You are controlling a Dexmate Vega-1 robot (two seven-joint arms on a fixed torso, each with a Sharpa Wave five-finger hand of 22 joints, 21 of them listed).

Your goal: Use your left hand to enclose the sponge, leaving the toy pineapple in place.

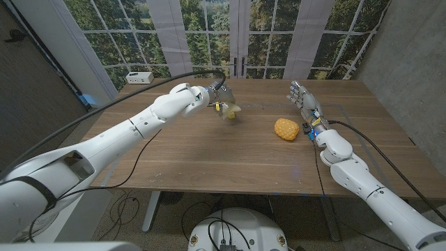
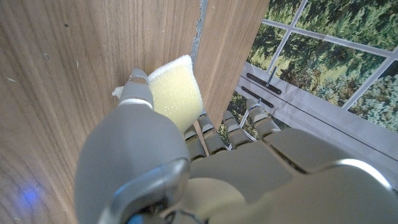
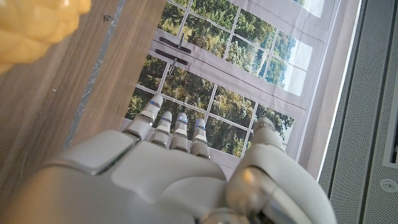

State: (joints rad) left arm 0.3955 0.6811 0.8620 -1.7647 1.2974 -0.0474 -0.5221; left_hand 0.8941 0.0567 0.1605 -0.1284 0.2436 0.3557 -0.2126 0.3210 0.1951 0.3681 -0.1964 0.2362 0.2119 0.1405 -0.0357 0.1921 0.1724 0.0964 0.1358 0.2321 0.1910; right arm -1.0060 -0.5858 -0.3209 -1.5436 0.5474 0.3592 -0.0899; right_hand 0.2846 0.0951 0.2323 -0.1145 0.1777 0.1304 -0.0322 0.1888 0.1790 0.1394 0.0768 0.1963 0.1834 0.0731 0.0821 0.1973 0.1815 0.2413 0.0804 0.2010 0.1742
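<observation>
**Left hand open at the sponge; pineapple undisturbed**

The left hand (image 1: 221, 96) sits in the upper middle of the head frame, at the far part of the table, with its fingers open at the sponge (image 1: 231, 111). In the left wrist view the thumb (image 2: 138, 93) is at one side of the sponge (image 2: 176, 87) while the other fingers (image 2: 227, 127) are at the opposite side, but the hand does not yet grip it. About half of the pale yellow block shows beyond the fingers.

Judged from this, the enclosing has yet to be done. What remains is closing the hand; whether the sponge rests on the table (image 1: 209, 157) or is lifted clear, I cannot tell.

The sponge's long axis appears to run out along the line of the fingers, its free end pointing away from the palm.

The toy pineapple (image 1: 286, 129) lies right of centre, well apart from the left hand and apparently untouched. The right hand (image 1: 305, 104) stands just beside it, upper right, fingers extended and holding nothing.
</observation>
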